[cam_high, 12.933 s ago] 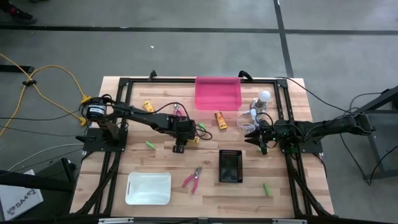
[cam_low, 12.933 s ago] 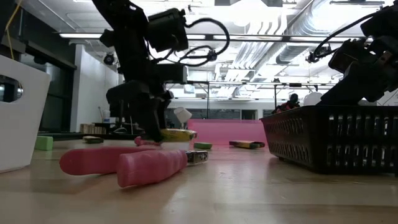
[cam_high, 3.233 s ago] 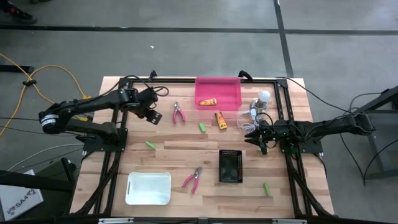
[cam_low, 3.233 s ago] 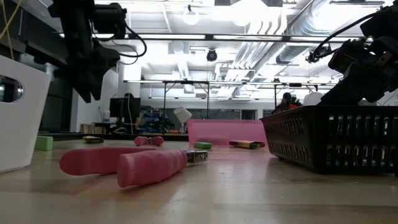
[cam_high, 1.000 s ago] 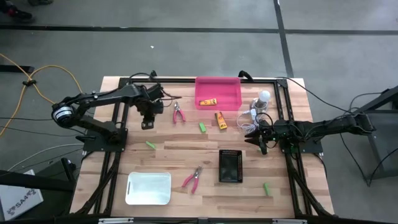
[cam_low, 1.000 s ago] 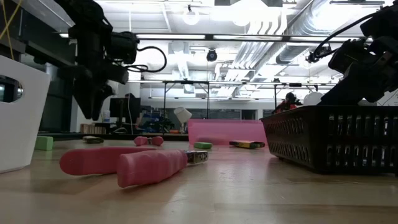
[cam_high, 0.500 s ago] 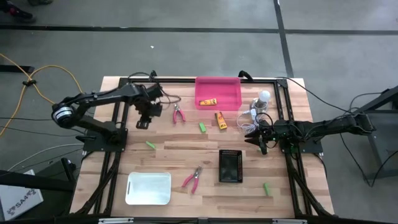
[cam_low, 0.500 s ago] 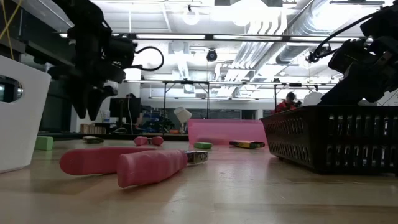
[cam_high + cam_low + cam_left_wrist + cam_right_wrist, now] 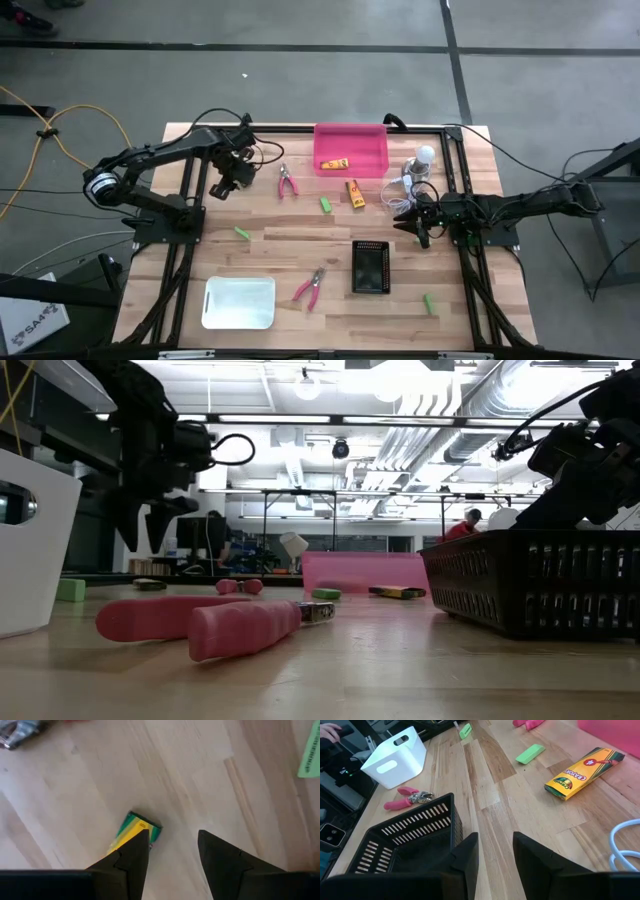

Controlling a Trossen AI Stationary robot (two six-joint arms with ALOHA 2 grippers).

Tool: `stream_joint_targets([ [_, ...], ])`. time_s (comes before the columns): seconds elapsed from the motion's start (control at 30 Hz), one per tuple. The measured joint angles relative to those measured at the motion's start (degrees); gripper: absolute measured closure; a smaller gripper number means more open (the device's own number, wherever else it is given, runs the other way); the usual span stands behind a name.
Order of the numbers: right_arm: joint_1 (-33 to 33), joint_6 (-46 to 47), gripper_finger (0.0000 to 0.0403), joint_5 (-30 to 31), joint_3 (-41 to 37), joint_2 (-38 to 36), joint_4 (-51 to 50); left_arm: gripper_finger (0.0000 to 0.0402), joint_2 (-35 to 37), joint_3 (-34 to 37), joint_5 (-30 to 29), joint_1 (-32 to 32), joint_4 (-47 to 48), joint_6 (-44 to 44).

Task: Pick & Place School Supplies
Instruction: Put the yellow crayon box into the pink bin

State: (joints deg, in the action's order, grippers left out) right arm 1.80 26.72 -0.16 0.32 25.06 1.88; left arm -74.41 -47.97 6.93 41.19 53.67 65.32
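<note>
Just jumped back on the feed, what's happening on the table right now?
The left gripper hovers with jaws open over a yellow crayon box at the table's far left, holding nothing. One crayon box already lies in the pink bin; another lies just in front of it. The right gripper waits, empty, beside the black basket.

The table (image 9: pixel 300 240) in the middle of the high view is pale wood in planks, framed by black rails. At its upper middle sits a bright pink bin (image 9: pixel 351 148) holding a yellow-orange box (image 9: pixel 337 163); another crayon box (image 9: pixel 353 192), yellow with green ends, lies just below. Pliers (image 9: pixel 286 181) with pink handles lie left of the bin, a second pair (image 9: pixel 309 287) lower down. Green blocks (image 9: pixel 325 204) are scattered about. A white bin (image 9: pixel 239 302) sits lower left, a black slatted basket (image 9: pixel 370 267) lower middle.
</note>
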Motion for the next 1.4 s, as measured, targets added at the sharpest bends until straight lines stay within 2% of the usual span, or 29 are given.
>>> stream_joint_targets([
  [0.23,0.01,0.0,0.0292,-0.01,0.0,0.0,0.01,0.0238,-2.58,0.0,0.99,-0.04,-1.21,2.82],
  [0.5,0.02,0.0,0.0292,-0.01,0.0,0.01,-0.01,0.0235,-6.19,0.02,1.22,0.64,-1.23,1.26],
  [0.9,0.02,0.0,0.0292,0.0,0.0,0.0,0.01,0.0171,-6.72,0.02,1.21,3.62,-2.36,0.5],
  [1.17,0.01,0.0,0.0292,0.0,0.0,0.01,0.0,0.0167,-6.72,0.02,1.45,2.75,-5.79,1.77],
  [1.4,0.0,0.01,0.0292,0.0,0.0,0.01,-0.01,0.0167,-6.72,0.02,-2.77,2.75,-5.77,6.36],
])
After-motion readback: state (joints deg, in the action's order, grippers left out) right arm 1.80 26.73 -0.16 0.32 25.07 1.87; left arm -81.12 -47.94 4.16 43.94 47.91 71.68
